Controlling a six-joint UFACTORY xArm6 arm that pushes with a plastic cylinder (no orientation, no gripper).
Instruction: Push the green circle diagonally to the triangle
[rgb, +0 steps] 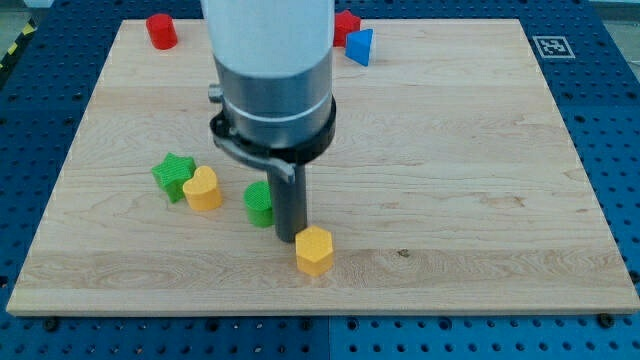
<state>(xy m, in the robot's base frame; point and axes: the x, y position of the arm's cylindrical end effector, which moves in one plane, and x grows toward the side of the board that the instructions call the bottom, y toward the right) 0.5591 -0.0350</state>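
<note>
The green circle (259, 203) sits on the wooden board at the lower middle-left, partly hidden by the rod. My tip (288, 238) is down on the board just right of the green circle, touching or nearly touching it, and just upper-left of the yellow hexagon (314, 250). The blue triangle (359, 47) lies near the view's top, right of the arm's body, next to a red block (347, 24) that the arm partly hides.
A green star (173, 176) and a yellow heart (203, 189) sit side by side to the left of the green circle. A red cylinder (161, 31) stands at the top left. The board's front edge (320, 308) runs along the view's bottom.
</note>
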